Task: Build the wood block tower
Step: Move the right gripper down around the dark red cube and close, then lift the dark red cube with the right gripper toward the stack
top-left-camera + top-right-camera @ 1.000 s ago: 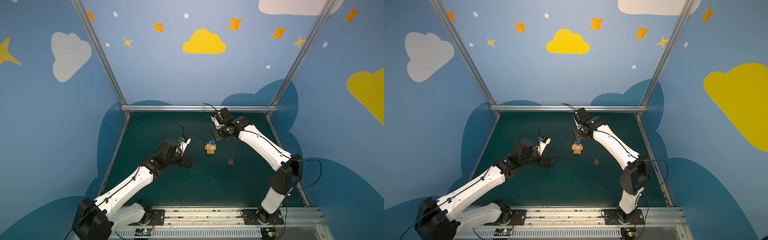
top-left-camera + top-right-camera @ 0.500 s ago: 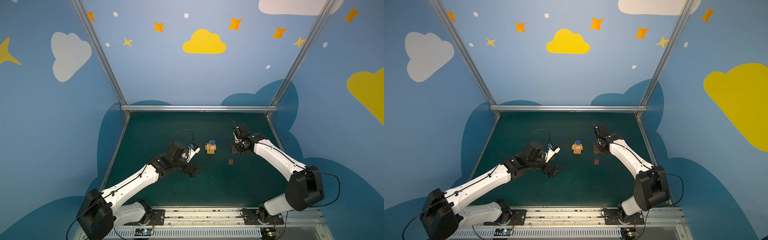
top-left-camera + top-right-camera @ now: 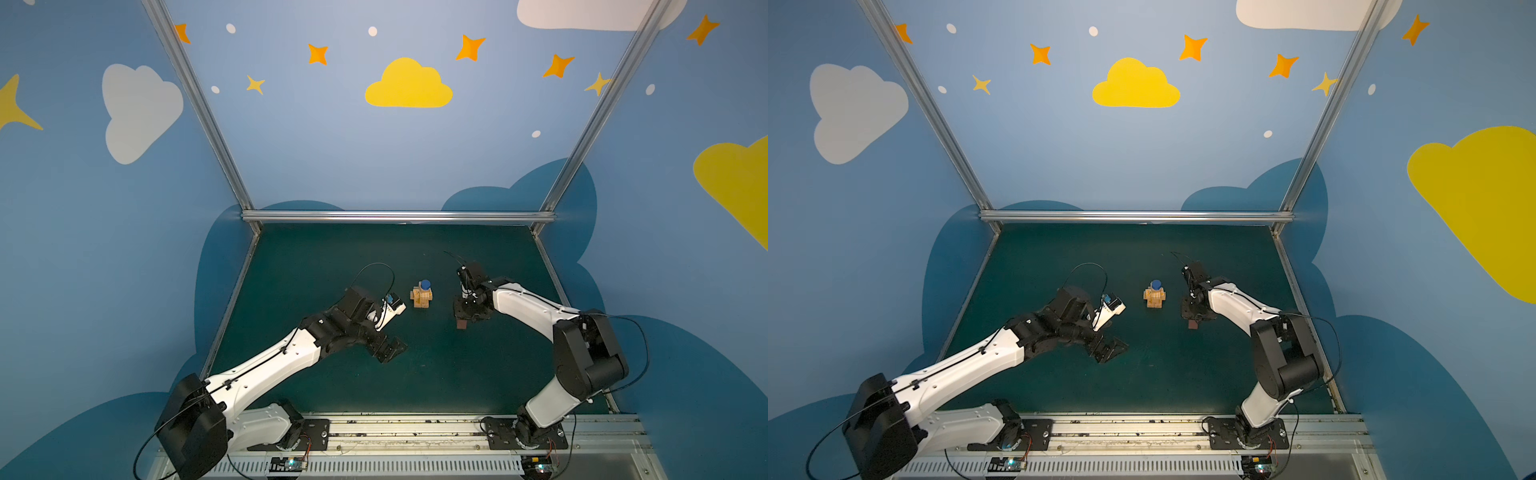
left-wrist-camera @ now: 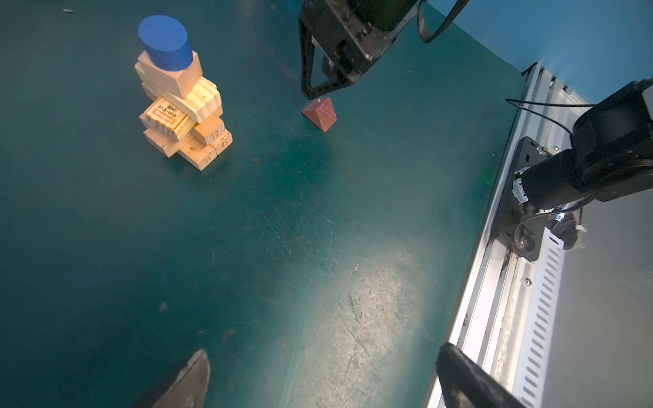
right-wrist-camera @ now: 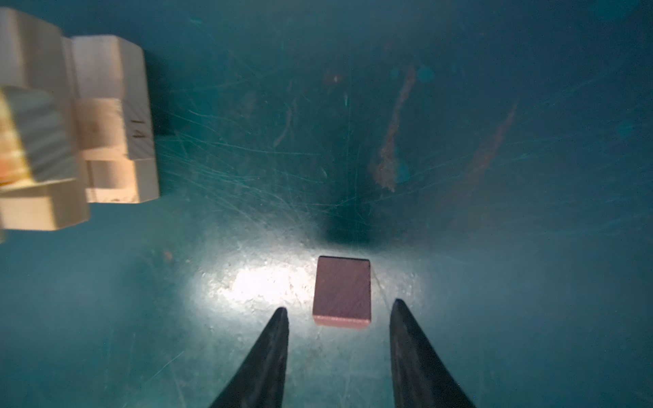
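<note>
Left arm runs from its near-left base diagonally toward the middle, wrist bent. The left gripper (image 3: 388,351) (image 3: 1111,351) is over bare green mat (image 3: 332,395), nearer the front than the tower. Its jaws are spread wide with nothing between them. In the left wrist view only its two tips show, far apart at the frame edge (image 4: 324,349).

The wood block tower (image 3: 422,296) (image 3: 1154,296) stands mid-table between the two grippers, touching neither. In both top views it is just a small tan pile with a blue cap. The left wrist view (image 4: 180,102) gives more: crosswise bars with printed numbers, an orange label, a tan cube and the blue round piece (image 4: 165,42) on top. In the right wrist view (image 5: 70,134) it is blurred, with the top cut off.

Right arm has its elbow raised high at the near right and its forearm reaching in. The right gripper (image 3: 467,311) (image 3: 1196,313) points straight down at the reddish-brown block (image 3: 461,323) (image 3: 1192,324), which lies alone on the mat right of the tower. In the top views the gripper body hides how the jaws stand. The right wrist view settles it (image 5: 340,306): jaws are part open and straddle the near end of the block (image 5: 342,291), with a gap on each side and no grip. The left wrist view shows a fingertip (image 4: 311,92) right at the block's upper edge (image 4: 321,113). Can't tell if they touch.
</note>
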You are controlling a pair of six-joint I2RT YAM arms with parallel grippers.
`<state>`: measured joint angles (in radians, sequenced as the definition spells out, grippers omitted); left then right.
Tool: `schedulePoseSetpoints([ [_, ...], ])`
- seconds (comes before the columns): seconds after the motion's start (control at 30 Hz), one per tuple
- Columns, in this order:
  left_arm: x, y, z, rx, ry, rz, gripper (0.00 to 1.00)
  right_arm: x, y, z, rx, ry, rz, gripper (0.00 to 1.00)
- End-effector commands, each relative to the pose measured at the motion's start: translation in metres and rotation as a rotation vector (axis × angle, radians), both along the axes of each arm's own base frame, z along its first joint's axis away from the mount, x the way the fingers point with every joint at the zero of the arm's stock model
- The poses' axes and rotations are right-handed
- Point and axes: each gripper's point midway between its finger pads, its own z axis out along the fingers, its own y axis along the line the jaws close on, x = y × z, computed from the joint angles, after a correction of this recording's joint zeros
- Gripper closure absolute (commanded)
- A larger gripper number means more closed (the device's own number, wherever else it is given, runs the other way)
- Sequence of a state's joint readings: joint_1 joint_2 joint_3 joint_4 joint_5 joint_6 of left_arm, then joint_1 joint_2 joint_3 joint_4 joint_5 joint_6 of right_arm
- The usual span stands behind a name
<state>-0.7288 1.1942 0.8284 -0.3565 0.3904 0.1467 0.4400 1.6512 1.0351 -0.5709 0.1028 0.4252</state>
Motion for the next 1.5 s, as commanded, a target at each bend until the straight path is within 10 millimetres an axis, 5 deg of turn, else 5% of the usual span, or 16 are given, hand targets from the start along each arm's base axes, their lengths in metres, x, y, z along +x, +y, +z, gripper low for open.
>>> schedulePoseSetpoints([
  [0.0, 0.001, 0.001, 0.007, 0.003, -0.047, -0.002, 0.0, 0.001, -0.001, -0.007, 0.001, 0.006, -0.019, 0.57],
  [0.4, 0.006, 0.004, 0.005, 0.021, -0.058, 0.022, 0.0, 0.001, 0.002, -0.027, -0.003, 0.059, -0.007, 0.58],
  [0.53, 0.007, 0.004, 0.005, 0.026, -0.058, 0.024, 0.0, 0.002, 0.006, -0.032, 0.007, 0.078, 0.002, 0.66],
  [1.13, 0.006, 0.004, 0.006, 0.027, -0.062, 0.022, 0.0, 0.003, 0.006, -0.03, 0.001, 0.077, 0.012, 0.78],
  [1.47, 0.007, 0.005, 0.007, 0.023, -0.064, 0.029, 0.0, -0.002, 0.002, -0.018, -0.013, 0.073, 0.015, 0.65],
])
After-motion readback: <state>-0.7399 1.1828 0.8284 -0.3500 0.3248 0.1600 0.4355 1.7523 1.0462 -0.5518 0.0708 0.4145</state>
